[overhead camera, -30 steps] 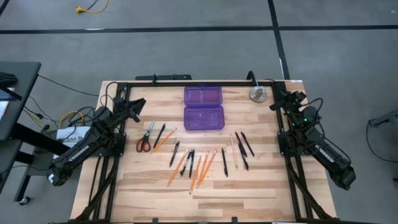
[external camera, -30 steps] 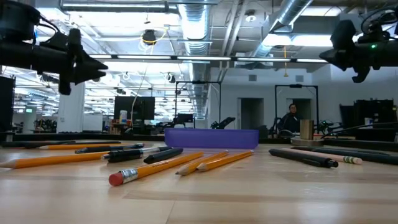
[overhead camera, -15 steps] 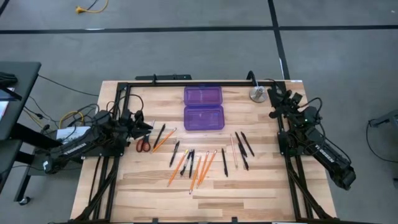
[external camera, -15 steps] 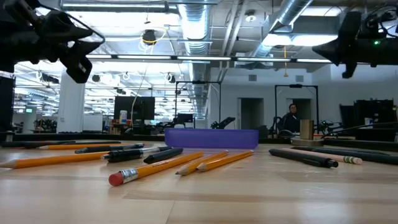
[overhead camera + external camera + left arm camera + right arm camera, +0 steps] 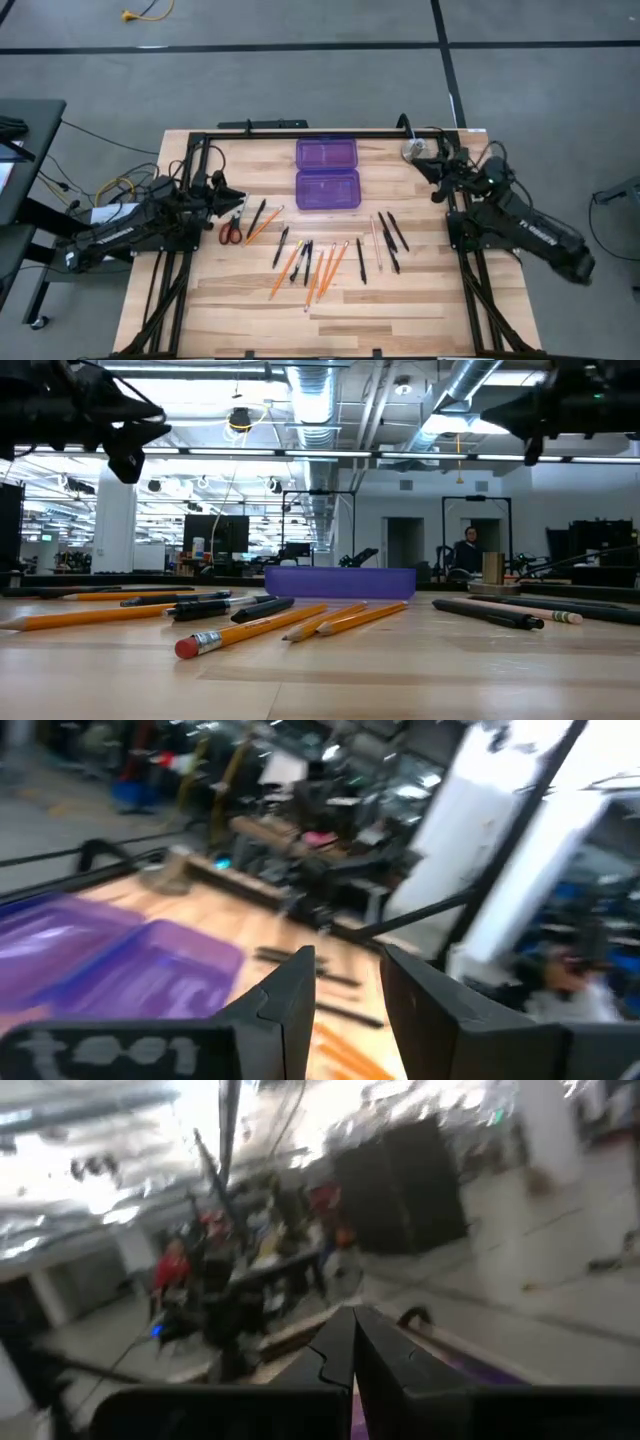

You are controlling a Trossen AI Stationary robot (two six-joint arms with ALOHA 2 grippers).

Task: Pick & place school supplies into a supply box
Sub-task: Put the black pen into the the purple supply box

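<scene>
The supply box (image 5: 327, 173) lies open near the table's far edge, its two purple halves side by side; it also shows in the left wrist view (image 5: 120, 965). Orange pencils (image 5: 322, 270), black pens (image 5: 388, 238), a pale pencil (image 5: 375, 240) and red-handled scissors (image 5: 232, 224) lie flat on the wood. My left gripper (image 5: 236, 199) hovers open just beyond the scissors, with its fingers (image 5: 300, 995) apart. My right gripper (image 5: 418, 166) hangs shut (image 5: 352, 1345) in the air right of the box. Both grippers hold nothing.
A round silver metal object (image 5: 411, 150) stands at the table's far right corner, right beside my right gripper. A black frame rail (image 5: 300, 134) runs along the far edge behind the box. Bare wood (image 5: 330, 325) stretches toward the near edge.
My left arm has swung toward the near edge, bringing its gripper a little nearer to the scissors, still just beyond them. My right gripper has moved toward the table's left, from the right edge toward the silver object and the box. No object on the table has moved.
</scene>
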